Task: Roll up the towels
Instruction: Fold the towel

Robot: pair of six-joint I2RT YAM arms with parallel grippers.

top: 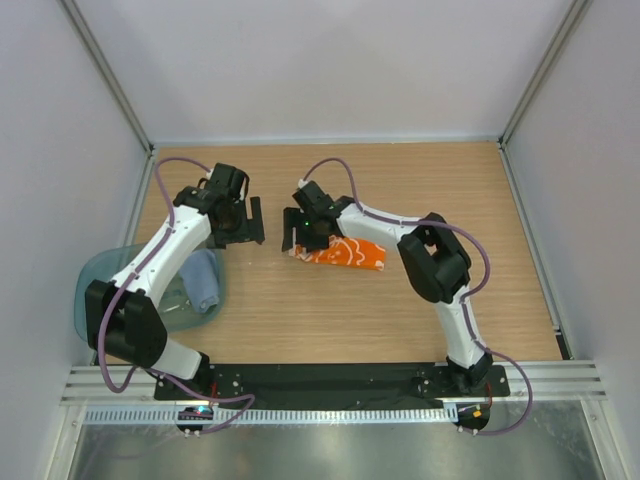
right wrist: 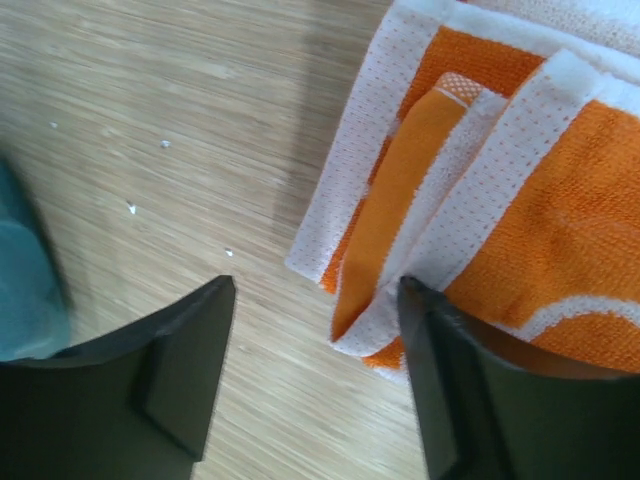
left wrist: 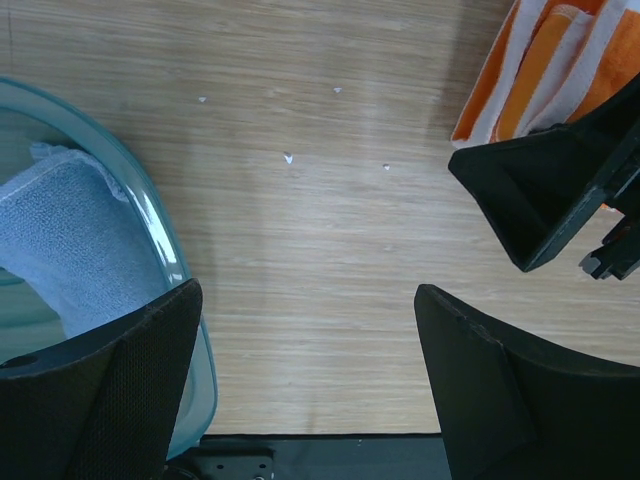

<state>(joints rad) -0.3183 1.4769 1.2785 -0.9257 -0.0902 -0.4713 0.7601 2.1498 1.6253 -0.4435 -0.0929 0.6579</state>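
Left gripper [top: 242,225] hangs just right of the tray [top: 82,298], jaws wide apart over bare wood. The blue towel [top: 203,280] lies inside the tray. The orange-and-white towel [top: 352,253] lies folded further right, with the right gripper [top: 300,233] spread open at its tray-side end.

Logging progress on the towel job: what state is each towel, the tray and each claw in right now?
Orange towel: folded in layers, lying on the table, not gripped.
Blue towel: bundled up, lying in the tray.
Tray: upright on the table, holding the blue towel.
Left claw: open, empty, above the table.
Right claw: open, empty, at the orange towel's end.
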